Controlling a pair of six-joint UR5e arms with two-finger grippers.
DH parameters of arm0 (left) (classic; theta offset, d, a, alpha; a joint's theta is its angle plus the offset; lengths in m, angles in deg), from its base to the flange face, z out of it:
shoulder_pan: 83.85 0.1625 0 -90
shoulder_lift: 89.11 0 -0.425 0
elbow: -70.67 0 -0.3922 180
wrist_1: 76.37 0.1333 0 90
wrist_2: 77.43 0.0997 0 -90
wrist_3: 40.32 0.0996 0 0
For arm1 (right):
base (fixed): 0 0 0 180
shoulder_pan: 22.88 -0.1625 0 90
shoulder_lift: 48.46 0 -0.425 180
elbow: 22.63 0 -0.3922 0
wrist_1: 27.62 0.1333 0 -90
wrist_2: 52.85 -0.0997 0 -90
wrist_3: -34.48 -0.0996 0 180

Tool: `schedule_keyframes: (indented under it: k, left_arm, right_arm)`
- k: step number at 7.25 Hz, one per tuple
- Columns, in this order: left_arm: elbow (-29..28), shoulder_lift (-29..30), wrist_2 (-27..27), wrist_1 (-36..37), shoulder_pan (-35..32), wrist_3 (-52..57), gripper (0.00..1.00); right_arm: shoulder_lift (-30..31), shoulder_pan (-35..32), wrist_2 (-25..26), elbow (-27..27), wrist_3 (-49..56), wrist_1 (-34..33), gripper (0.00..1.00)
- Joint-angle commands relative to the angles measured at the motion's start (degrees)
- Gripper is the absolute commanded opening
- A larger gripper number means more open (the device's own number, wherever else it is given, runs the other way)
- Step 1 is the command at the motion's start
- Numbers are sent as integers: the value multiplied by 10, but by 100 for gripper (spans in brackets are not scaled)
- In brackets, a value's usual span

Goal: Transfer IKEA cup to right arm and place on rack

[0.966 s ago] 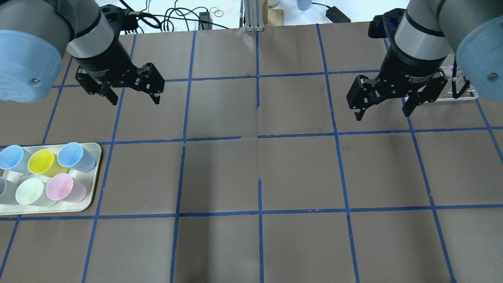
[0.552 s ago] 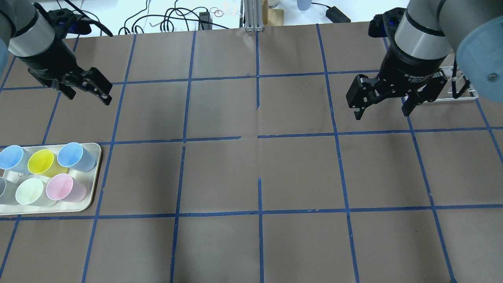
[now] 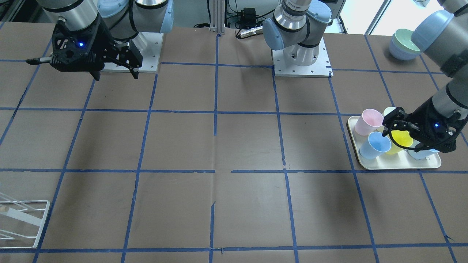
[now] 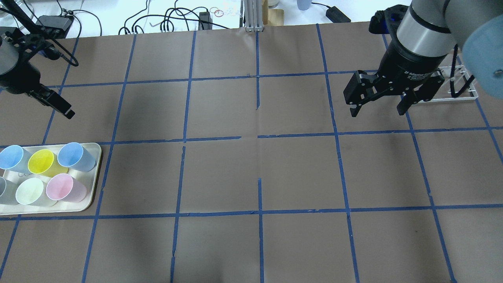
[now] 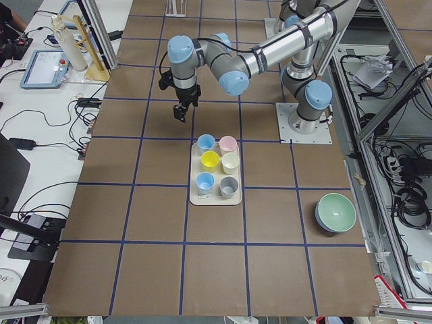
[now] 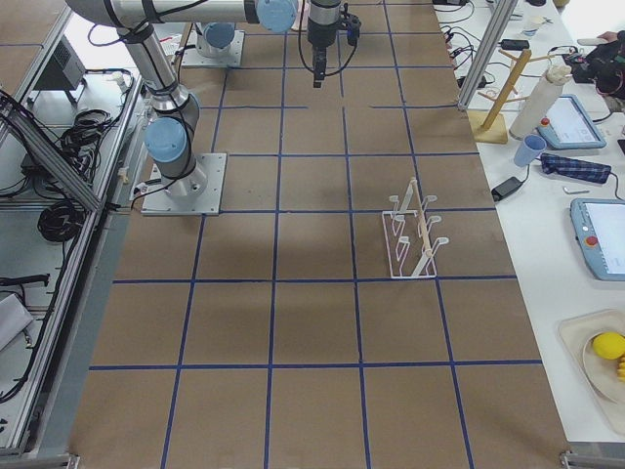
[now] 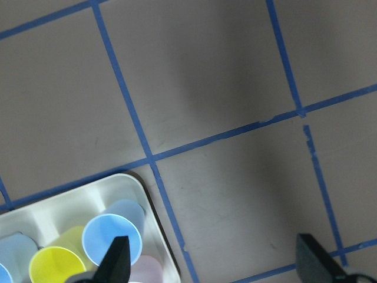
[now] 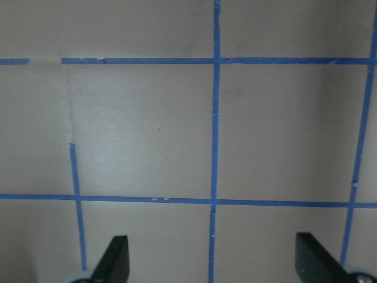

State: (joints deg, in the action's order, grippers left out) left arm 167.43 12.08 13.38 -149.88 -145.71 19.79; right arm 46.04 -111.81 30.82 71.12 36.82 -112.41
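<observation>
The IKEA cup (image 4: pixel 74 155), pale sky blue all over, stands mouth up at the tray's far inner corner; it also shows in the front view (image 3: pixel 376 145), the left view (image 5: pixel 206 142) and the left wrist view (image 7: pixel 112 239). My left gripper (image 4: pixel 59 107) is open and empty in the air beside that corner, its fingers (image 7: pixel 118 259) wide apart. My right gripper (image 4: pixel 376 112) is open and empty over bare table, in front of the rack (image 4: pixel 458 84). The white wire rack also shows in the right view (image 6: pixel 415 234) and the front view (image 3: pixel 22 223).
The cream tray (image 4: pixel 94 177) at the table's left holds several cups: a second blue one (image 4: pixel 11 156), yellow (image 4: pixel 40 161), pink (image 4: pixel 63 187), pale green (image 4: pixel 29 191) and grey (image 5: pixel 229 185). Stacked bowls (image 3: pixel 402 45) stand near the left arm's base.
My left arm has swung left and down, toward the tray's far corner. My right gripper has shifted only slightly. Both grippers stay open.
</observation>
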Motion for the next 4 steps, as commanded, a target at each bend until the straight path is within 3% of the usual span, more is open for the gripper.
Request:
schedule_keyframes:
  k: [1, 2, 4]
  left_arm:
    - [51, 28, 1, 59, 38, 70, 100]
    - [72, 38, 43, 68, 41, 103, 100]
    - [99, 52, 50, 134, 43, 113, 100]
  right_arm:
    - [-2, 2, -144, 0, 4, 1, 100]
    - [-3, 2, -215, 1, 4, 0, 100]
    - [-1, 12, -277, 2, -2, 10, 100]
